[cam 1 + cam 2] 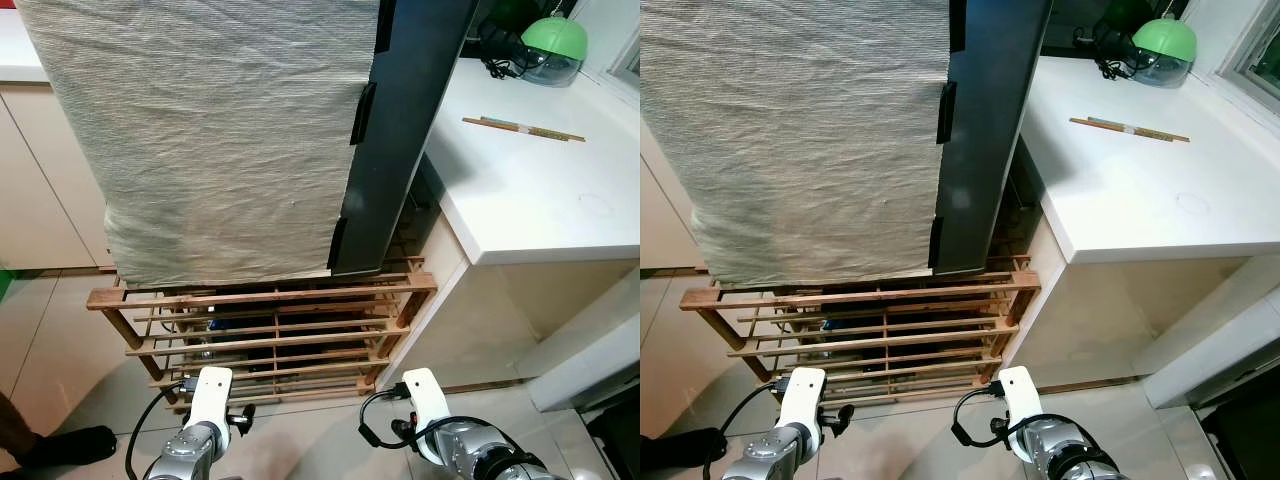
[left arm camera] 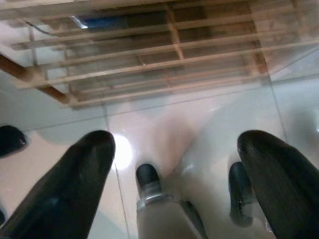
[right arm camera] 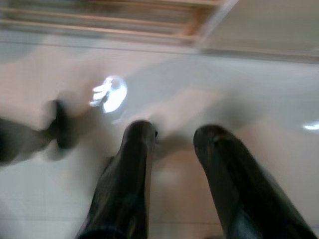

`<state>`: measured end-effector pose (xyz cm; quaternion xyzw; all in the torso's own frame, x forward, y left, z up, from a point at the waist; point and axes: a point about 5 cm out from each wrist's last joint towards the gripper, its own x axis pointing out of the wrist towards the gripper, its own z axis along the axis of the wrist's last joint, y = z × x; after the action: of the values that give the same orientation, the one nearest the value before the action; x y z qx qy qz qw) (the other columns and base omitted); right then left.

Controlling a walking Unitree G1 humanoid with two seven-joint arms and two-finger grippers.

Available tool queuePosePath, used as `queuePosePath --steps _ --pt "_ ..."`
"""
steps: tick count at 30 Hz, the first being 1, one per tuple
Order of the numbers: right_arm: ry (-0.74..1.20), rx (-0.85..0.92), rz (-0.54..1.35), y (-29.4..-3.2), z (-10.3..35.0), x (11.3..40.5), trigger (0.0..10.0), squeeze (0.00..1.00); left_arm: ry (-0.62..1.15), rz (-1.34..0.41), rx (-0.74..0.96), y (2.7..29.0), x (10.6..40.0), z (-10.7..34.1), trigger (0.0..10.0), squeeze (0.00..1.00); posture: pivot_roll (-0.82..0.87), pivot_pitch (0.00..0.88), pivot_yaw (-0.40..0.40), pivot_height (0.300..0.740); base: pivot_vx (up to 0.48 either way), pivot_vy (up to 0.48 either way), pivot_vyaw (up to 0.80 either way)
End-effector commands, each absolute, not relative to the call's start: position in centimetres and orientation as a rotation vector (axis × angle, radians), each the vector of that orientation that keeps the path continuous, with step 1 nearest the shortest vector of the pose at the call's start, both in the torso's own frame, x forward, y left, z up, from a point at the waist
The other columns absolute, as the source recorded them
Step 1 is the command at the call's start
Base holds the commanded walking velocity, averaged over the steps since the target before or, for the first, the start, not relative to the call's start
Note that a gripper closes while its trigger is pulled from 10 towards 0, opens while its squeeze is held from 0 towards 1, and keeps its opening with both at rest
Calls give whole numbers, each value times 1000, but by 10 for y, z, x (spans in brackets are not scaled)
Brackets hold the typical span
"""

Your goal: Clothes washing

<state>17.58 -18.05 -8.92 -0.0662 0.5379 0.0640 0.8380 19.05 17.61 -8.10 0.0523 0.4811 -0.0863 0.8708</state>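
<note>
Kitchen floor, cloth-draped rack

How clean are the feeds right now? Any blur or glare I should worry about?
Eye views: sharp and evenly lit on the cloth and wooden rack. Left wrist view: slightly soft, with a bright glare spot on the glossy floor between the open fingers. Right wrist view: heavily blurred, with glare on the tiles.
</note>
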Motion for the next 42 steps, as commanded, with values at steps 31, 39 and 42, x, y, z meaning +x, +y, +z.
queuePosePath --steps 31,39,42 --pt "549 -175 232 -200 -10 238 10000 0 424 -257 174 210 243 -10 10000 0 -43 0 2 740 0 0 0" --pt "179 45 209 -197 89 226 10000 0 80 -141 95 220 242 91 10000 0 -40 0 23 740 0 0 0" --pt "112 91 156 -198 117 222 10000 0 -4 -144 46 213 242 128 10000 0 -29 0 19 740 0 0 0"
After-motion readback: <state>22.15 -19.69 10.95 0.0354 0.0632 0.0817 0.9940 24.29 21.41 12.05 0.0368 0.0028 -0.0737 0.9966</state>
